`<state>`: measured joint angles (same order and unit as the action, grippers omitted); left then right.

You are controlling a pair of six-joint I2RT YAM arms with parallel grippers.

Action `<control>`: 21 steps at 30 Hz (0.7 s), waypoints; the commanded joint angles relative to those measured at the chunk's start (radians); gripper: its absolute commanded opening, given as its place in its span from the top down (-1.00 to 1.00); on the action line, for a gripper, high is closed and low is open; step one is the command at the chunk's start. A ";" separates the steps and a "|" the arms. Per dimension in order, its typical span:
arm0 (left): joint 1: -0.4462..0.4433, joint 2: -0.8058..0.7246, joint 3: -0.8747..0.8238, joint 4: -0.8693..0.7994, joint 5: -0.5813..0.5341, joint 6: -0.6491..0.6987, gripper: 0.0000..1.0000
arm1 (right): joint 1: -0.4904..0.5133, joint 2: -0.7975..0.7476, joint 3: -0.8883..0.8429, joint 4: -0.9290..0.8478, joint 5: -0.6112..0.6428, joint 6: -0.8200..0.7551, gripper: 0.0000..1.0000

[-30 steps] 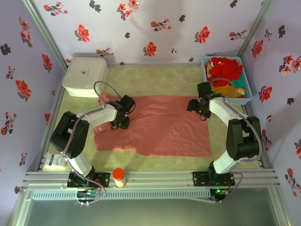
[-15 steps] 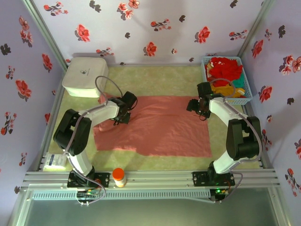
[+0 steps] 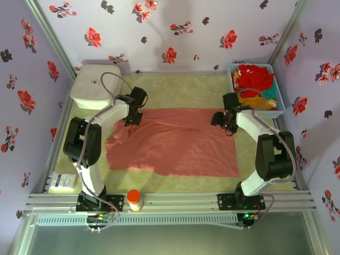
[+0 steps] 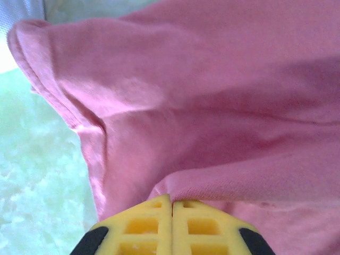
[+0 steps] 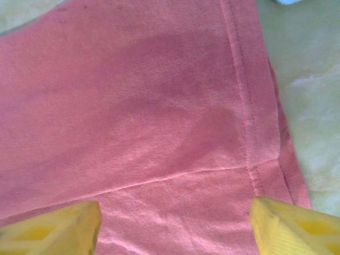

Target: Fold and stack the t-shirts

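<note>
1 second on, the left gripper (image 4: 171,204) has moved rearward over the salmon-pink t-shirt (image 3: 175,143).

1. This looks like a robot test lab, not a home.
2. A left robot arm (image 3: 79,146) and a right robot arm (image 3: 273,151) are bolted to a metal rail (image 3: 175,201) at the front of the worktop (image 3: 180,87).
3. Thin walls (image 3: 175,16) with flower paper stand close around the worktop like a little booth, held by metal posts (image 3: 51,37).
4. Loose cables (image 3: 114,85) loop off the arms.
5. A pink t-shirt (image 3: 175,143) lies on the worktop between the arms, and more bright t-shirts (image 3: 254,77) sit in a blue basket (image 3: 268,112), laid out like a test.
</note>
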<state>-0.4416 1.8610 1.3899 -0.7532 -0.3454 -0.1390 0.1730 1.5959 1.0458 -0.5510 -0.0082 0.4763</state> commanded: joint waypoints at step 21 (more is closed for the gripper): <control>-0.044 -0.098 -0.066 -0.008 0.113 -0.098 0.59 | 0.006 0.009 -0.007 0.008 -0.017 0.007 -0.46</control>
<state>-0.4625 1.7607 1.3659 -0.7818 -0.2604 -0.2085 0.1730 1.5970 1.0458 -0.5476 -0.0200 0.4759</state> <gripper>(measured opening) 0.218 0.732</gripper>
